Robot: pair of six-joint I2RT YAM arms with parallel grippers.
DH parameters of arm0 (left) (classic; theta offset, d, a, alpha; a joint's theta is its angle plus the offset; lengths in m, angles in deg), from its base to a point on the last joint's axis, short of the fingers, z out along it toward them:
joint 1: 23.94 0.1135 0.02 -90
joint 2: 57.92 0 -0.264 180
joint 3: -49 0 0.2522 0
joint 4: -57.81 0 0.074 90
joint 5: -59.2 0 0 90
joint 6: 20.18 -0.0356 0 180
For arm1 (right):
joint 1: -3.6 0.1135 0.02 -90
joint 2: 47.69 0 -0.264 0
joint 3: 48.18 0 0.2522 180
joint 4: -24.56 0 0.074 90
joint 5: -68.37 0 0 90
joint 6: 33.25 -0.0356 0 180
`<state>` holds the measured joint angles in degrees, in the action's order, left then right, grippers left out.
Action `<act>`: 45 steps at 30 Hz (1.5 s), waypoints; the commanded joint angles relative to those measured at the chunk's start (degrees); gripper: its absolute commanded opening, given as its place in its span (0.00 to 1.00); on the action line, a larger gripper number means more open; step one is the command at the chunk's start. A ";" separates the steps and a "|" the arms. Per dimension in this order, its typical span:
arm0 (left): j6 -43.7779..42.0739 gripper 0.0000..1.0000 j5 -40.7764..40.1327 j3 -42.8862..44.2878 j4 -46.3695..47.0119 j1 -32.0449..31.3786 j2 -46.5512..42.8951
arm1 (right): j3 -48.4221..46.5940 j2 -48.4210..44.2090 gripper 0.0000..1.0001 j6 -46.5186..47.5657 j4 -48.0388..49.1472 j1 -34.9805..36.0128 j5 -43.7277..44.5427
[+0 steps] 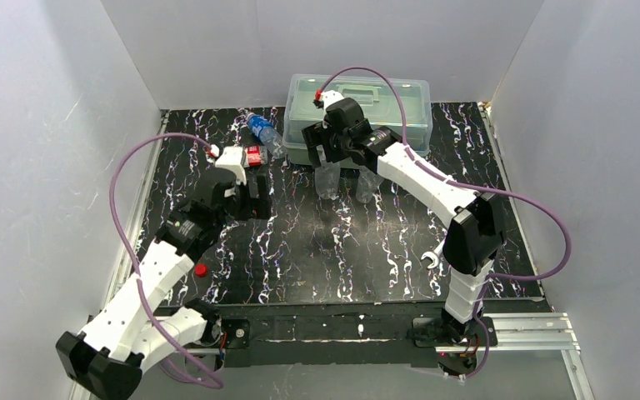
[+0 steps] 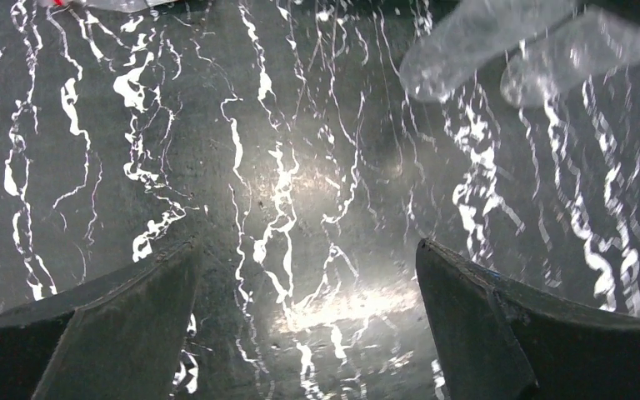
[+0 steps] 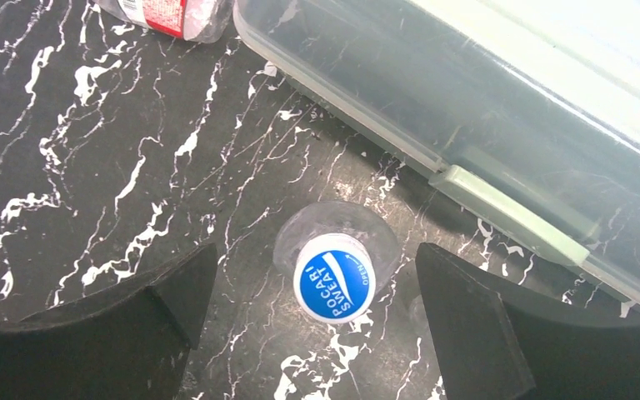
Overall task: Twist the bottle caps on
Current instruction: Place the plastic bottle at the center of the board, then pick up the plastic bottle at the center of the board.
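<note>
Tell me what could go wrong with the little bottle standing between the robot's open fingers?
The right gripper is open around the standing bottle; when it moves it could bump the bottle and tip it over. I cannot tell if its blue cap is tight, so it might pop off. The red cap lies beside the left arm, which could knock it away.

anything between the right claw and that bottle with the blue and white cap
Nothing visible. The right claw hangs open straight above the upright bottle, whose blue and white cap shows in its open gap; the lidded box lies off to one side.
</note>
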<state>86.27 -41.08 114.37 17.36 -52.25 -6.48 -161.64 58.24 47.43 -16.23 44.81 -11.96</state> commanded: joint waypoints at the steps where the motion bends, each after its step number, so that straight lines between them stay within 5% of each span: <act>1: 12.70 0.98 -7.79 10.39 -3.90 2.01 6.31 | -4.45 -3.89 0.98 -2.16 1.11 -0.34 -1.53; 9: 38.10 0.98 -8.12 17.68 -2.74 15.43 22.56 | -6.48 -8.38 0.98 -3.50 -0.10 -0.34 -1.93; 16: 46.96 0.98 -5.71 30.05 1.09 18.40 43.50 | -1.59 -15.54 0.98 -3.97 0.57 -0.34 -1.94; 28: 31.93 0.98 -6.97 74.61 -9.58 19.77 79.87 | 2.04 -22.11 0.98 -3.69 -1.48 -0.45 -1.72; 39: 20.56 0.96 1.58 78.82 2.90 20.87 92.07 | 0.59 -22.38 0.98 -2.58 -5.87 -0.52 -2.22; 45: 21.06 0.81 0.75 79.30 1.78 20.84 94.34 | -0.40 -20.88 0.98 -1.87 -7.31 -0.52 -2.24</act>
<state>108.67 -40.17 192.05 20.26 -31.75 87.84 -159.54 37.41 44.67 -22.96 44.48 -14.30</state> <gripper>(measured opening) 0.854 0.983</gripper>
